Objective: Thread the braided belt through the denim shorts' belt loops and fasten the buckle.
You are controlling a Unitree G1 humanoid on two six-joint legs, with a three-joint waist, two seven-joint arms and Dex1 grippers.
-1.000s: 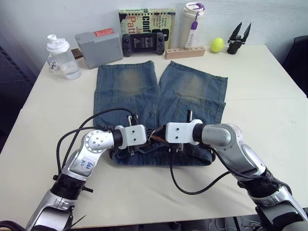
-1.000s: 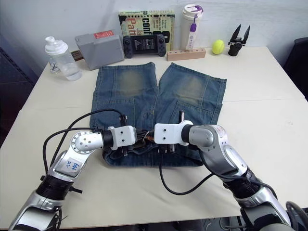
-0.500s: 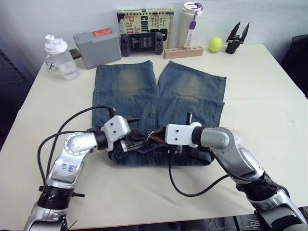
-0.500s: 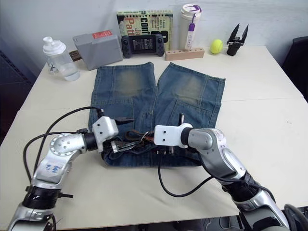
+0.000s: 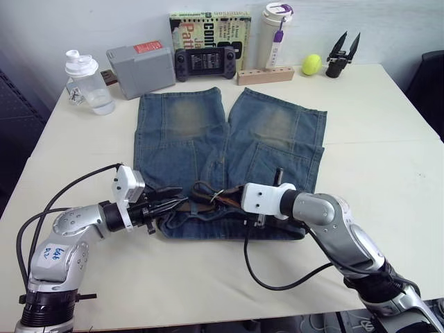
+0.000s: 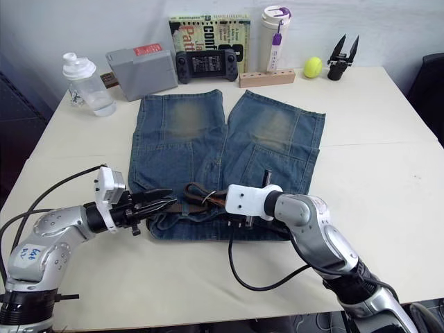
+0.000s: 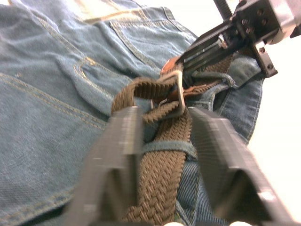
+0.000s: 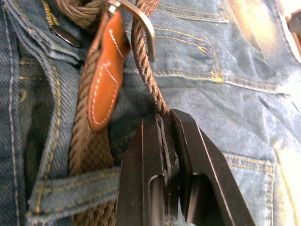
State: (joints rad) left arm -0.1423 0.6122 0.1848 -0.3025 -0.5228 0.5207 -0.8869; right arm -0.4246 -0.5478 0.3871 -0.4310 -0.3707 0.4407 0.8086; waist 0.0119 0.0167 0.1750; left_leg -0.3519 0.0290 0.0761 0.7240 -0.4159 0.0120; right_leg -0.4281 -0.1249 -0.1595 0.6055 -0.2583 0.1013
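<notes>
One gripper, the left gripper (image 5: 166, 205), has retreated from the silver metal buckle (image 7: 173, 94), fingers spread; the right gripper (image 8: 165, 123) stays clamped on the brown braided belt (image 7: 162, 162); fastening unconfirmed.

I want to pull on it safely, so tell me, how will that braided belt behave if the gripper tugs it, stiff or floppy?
Probably floppy: the braided belt curls into a loose loop near the buckle rather than lying straight. Its woven surface looks grippy, so the right gripper, pinched on a strand, likely won't slip. Tugging may drag the denim shorts too.

Denim shorts (image 6: 222, 139) lie flat mid-table, waistband near. Only the right gripper (image 6: 223, 201) meets the braided belt (image 6: 198, 196) there.
</notes>
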